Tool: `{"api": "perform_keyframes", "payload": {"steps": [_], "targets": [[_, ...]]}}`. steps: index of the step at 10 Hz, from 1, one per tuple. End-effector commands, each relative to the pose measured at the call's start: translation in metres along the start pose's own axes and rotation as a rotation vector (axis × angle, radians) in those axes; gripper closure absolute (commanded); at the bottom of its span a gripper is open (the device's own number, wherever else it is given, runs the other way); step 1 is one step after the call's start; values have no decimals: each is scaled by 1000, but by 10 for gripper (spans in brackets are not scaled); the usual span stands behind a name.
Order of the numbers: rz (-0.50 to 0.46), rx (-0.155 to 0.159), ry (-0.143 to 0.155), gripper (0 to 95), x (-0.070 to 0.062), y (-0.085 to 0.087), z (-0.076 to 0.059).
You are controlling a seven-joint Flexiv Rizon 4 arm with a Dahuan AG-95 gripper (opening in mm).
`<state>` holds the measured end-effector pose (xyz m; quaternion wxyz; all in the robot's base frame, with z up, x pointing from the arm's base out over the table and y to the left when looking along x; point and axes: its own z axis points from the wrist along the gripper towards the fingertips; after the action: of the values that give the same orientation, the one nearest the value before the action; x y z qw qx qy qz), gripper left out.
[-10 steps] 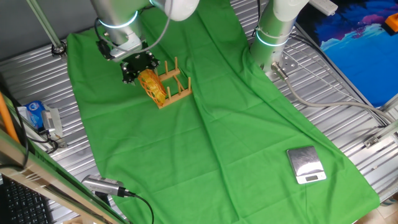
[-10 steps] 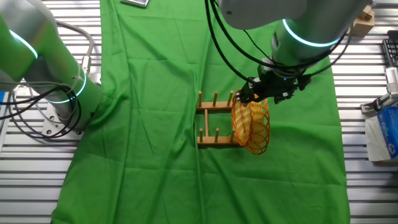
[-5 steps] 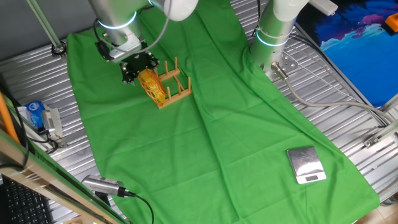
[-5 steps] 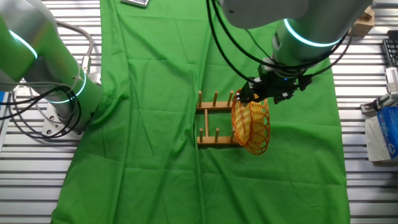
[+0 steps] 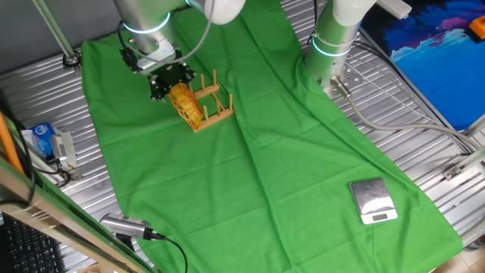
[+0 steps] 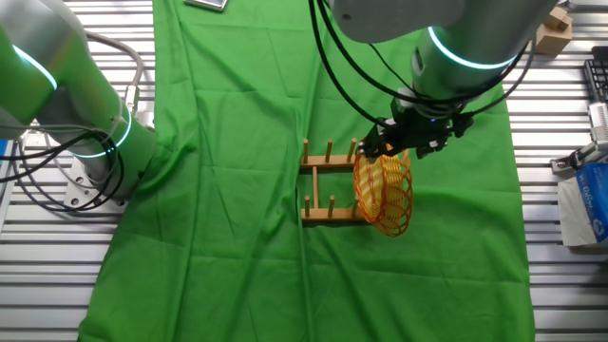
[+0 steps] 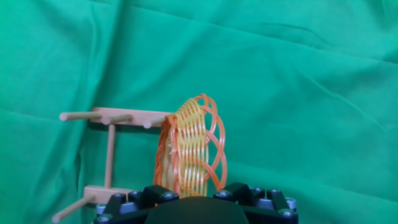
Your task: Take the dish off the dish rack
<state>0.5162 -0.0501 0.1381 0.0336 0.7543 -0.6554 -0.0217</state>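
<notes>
dish (image 7: 191, 146): woven wicker, slightly glossy strands
rack (image 7: 111, 148): bare pale wood, matt
cloth (image 5: 280, 174): green fabric, matt, creased
scale (image 5: 372, 201): brushed silver metal top
table (image 5: 424, 144): ribbed grey metal

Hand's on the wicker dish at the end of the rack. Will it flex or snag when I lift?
The dish is open weave, so probably light and slightly springy. It stands on edge at the end of the dish rack, so its loops might catch. If the hand grips only its rim, it may swing.

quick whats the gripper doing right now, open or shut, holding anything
gripper: at the upper edge of the dish, which stands on the dish rack; it's open.
</notes>
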Motion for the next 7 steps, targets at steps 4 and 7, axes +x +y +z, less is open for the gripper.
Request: {"api": "perform_keyframes", "payload": {"steps": [4,7], "targets": [[11,6,3,190,-3,5,10],[-2,12,5,190,-3,7,15]]}}
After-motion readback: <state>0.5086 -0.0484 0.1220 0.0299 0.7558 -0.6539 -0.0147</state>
